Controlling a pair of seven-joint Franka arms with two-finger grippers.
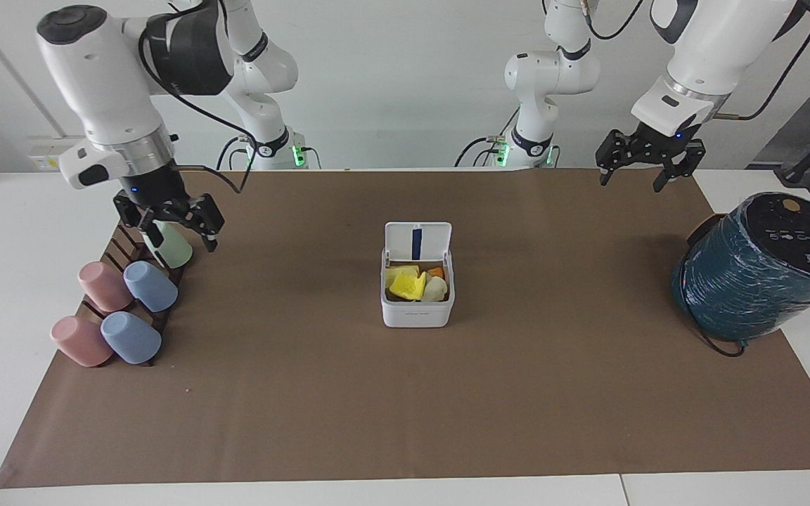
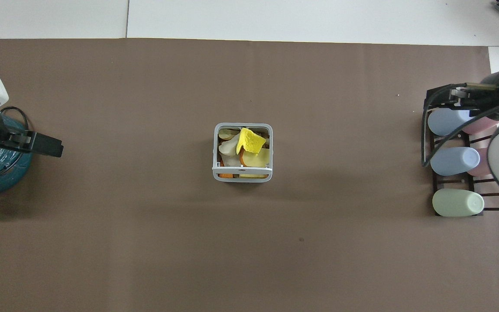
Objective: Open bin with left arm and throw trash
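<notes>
Trash fills the open bin; right gripper moving and left gripper parked (fingers apart, seemingly empty).

White bin; yellow, cream, perhaps orange trash.

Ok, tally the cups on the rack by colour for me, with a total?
Pink cups: 2
Blue cups: 2
Green cup: 1
Total: 5 cups, all lying on the dark rack at the right arm's end of the table.
</notes>
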